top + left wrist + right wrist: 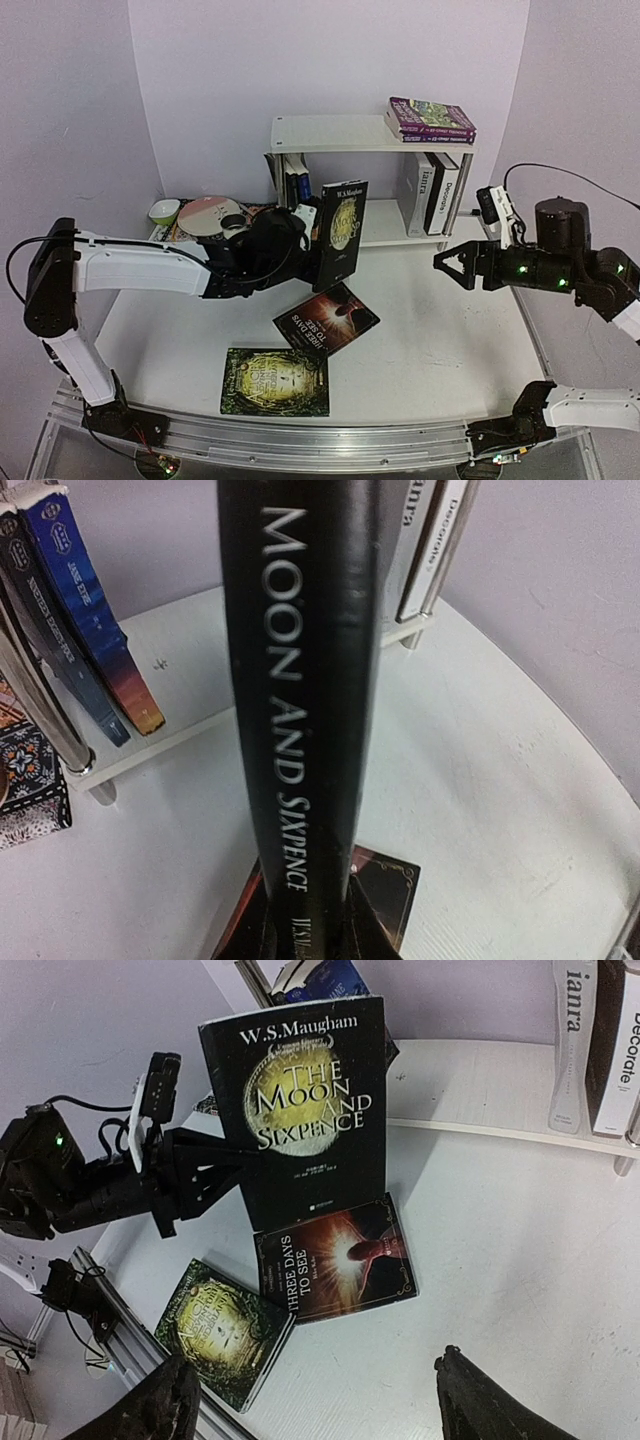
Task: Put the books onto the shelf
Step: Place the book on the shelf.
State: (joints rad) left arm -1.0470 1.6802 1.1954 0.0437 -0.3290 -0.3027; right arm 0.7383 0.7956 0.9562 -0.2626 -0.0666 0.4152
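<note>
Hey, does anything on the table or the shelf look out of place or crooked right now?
Two books lie flat on the table, not on the shelf: Three Days to See, turned askew, and a green book nearer the front edge. On the shelf's lower tier, the left-hand books lean instead of standing straight.

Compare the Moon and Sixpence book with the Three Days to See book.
The Moon and Sixpence book stands upright, clamped at its spine by the left pincer; the Three Days to See book lies flat on the table, untouched. Moon and Sixpence shows a golden moon on black; Three Days to See shows a red-orange glow. Both have dark covers, and neither is on the shelf yet.
</note>
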